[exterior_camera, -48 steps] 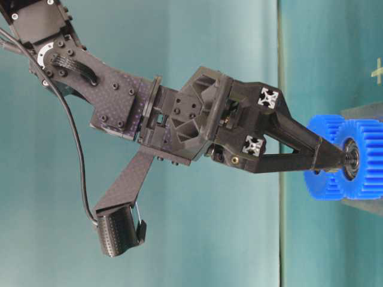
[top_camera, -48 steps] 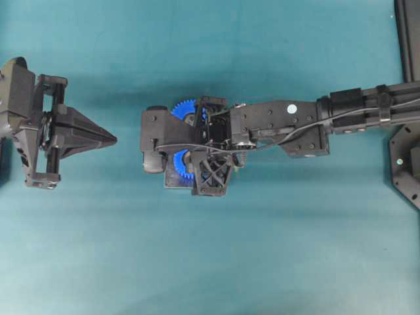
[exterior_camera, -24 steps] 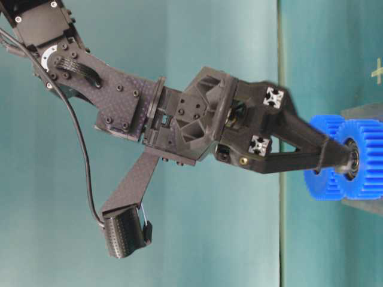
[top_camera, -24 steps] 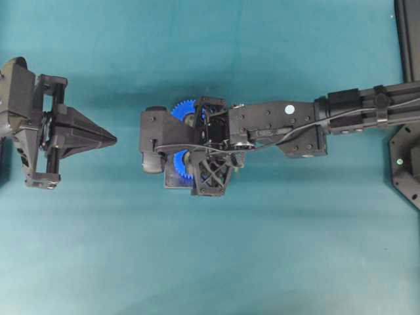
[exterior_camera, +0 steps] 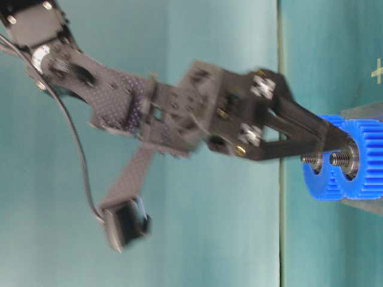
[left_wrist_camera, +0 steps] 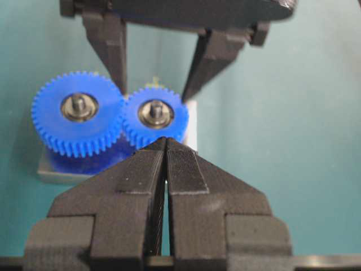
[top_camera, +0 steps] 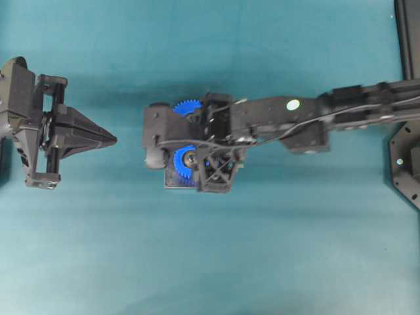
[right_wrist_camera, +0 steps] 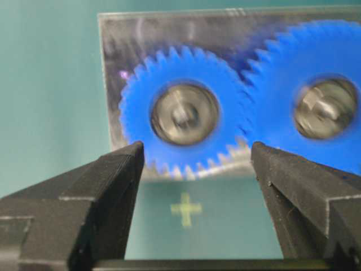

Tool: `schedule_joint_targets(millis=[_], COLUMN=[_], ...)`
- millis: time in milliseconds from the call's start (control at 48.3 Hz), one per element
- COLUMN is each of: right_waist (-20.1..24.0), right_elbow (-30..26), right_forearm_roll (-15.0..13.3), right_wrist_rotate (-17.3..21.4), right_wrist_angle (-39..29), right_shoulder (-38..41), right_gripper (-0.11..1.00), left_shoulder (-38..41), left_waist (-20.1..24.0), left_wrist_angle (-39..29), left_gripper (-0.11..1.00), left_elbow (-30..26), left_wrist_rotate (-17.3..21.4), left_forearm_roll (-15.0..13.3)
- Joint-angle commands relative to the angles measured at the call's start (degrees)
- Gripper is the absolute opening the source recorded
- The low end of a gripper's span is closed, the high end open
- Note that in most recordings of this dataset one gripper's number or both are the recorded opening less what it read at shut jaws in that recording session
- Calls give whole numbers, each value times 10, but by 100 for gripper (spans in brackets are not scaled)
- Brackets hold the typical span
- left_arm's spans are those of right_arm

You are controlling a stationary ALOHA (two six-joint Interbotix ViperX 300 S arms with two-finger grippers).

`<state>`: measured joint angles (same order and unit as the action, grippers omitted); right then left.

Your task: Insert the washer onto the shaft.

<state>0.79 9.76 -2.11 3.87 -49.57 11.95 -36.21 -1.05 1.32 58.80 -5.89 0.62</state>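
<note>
A: Start with what's closest in the right wrist view. What is the right hand [right_wrist_camera: 194,169] doing?

B: Its jaws stand wide apart with nothing between them, straddling the smaller gear [right_wrist_camera: 183,116] in the middle of the frame. A grey metal ring, which I take to be the washer [right_wrist_camera: 184,114], sits at that gear's centre around the shaft [right_wrist_camera: 186,117]. The blur makes it hard to say whether it lies fully flat.

A: So how would you finish the step well?

B: My judgement: the washer looks placed, so lift the hand straight away from the gear, keeping the jaws spread so neither fingertip brushes the teeth or drags the ring off. Then check the seating from the table-level view, where two threaded shafts poke out of the gears at the lower right of the frame.

A: What is around it?

B: The larger gear [right_wrist_camera: 321,107] meshes with the small one at the right of the frame, both on a grey metal base plate [right_wrist_camera: 115,73]. A pale cross mark [right_wrist_camera: 185,209] lies on the tabletop [right_wrist_camera: 51,84] just below.

A: And farther off?

B: In the overhead view the left hand [top_camera: 111,138] sits at the left edge, pinched shut and empty, well apart from the gears. It blocks nothing.
</note>
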Motion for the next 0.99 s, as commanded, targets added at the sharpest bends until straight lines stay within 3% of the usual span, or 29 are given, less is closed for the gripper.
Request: schedule_joint_targets(millis=[0, 290, 767, 974], right_waist=[-4, -25, -33, -33], right_elbow=[12, 81, 163, 200], right_forearm_roll=[-1, -2, 0, 0], right_wrist_rotate=[0, 1, 21, 24], right_wrist_angle=[3, 45, 113, 154], right_shoulder=[-46, -116, -180, -216], right_gripper=[80, 67, 11, 1], left_shoulder=[0, 3, 2, 2], left_waist=[-4, -7, -7, -7], left_wrist_angle=[4, 4, 14, 15], left_gripper=[-1, -1, -1, -1], left_elbow=[-6, 4, 8, 9], left_wrist_rotate=[2, 7, 7, 9], left_forearm_roll=[1, 1, 1, 1])
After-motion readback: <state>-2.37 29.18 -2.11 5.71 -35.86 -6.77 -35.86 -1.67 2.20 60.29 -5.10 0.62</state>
